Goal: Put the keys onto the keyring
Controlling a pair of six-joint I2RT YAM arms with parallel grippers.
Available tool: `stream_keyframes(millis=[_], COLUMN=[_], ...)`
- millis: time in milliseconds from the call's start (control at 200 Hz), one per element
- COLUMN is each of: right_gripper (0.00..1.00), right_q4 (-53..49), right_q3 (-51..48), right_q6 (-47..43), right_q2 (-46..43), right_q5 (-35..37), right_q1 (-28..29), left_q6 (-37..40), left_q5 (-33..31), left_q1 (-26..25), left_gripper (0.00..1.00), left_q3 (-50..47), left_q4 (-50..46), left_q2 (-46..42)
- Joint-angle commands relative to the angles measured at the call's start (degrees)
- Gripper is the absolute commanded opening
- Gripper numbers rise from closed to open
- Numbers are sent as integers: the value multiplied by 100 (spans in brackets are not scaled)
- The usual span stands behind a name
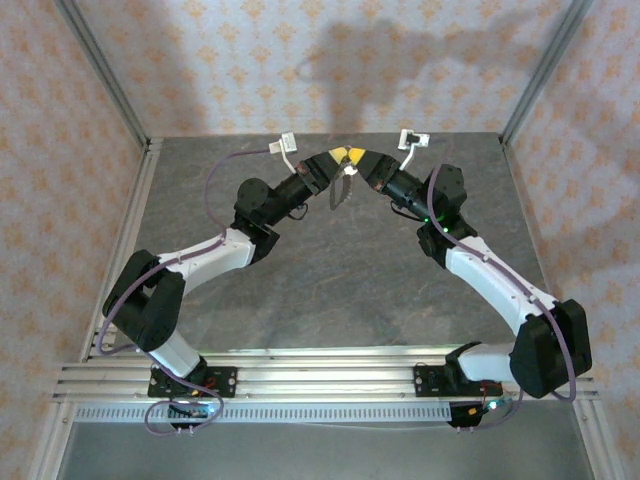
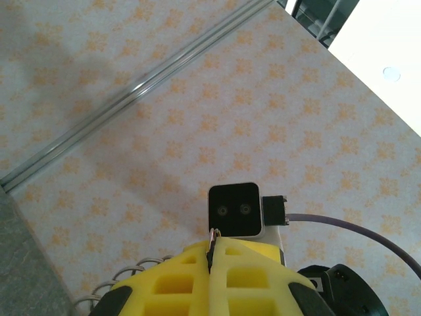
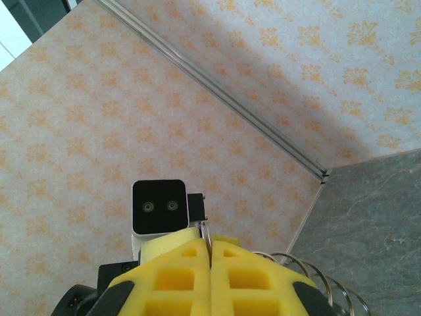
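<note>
Far middle of the table, raised: my left gripper (image 2: 212, 253) is clamped on the keyring (image 1: 342, 190), which hangs beneath. My right gripper (image 3: 210, 253) is pressed together, tip to tip with it. Key not discernible. Threading should go best with the left steady and the right making small moves.

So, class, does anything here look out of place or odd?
Nothing looks spilled or damaged. The odd bit: the left gripper and the right gripper meet tip to tip above the table, both apparently shut on the keyring, which dangles in mid-air beneath them.
</note>
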Motion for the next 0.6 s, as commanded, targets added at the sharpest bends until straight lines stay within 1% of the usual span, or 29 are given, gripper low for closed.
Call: stream_keyframes(millis=[0, 65, 85, 180, 205, 315, 450, 530, 591], right_gripper=[0, 0, 0, 0, 0, 0, 0, 0, 0], right_q4=[72, -13, -49, -265, -316, -446, -678, -804, -904], right_q3=[175, 190, 195, 248, 262, 331, 469, 567, 638], right_q6=[-80, -127, -145, -274, -296, -339, -483, -587, -659], right_q2=[20, 21, 19, -23, -32, -37, -40, -14, 12], right_q5=[91, 89, 81, 7, -25, -258, -586, -832, -996], right_q1=[37, 36, 28, -31, -55, -202, -361, -449, -504], left_q6=[200, 283, 316, 501, 563, 905, 1519, 1804, 1967], left_q5=[35, -24, -40, -51, -61, -19, 121, 272, 514], left_q1=[-101, -93, -87, 8, 48, 216, 374, 512, 647], left_gripper=[0, 0, 2, 21, 26, 40, 51, 54, 57], left_q3=[208, 191, 182, 162, 149, 145, 315, 474, 627], left_q4=[-101, -295, -360, -693, -919, -1474, -2433, -2924, -3193], left_q2=[-143, -229, -261, -446, -532, -872, -1248, -1351, -1327])
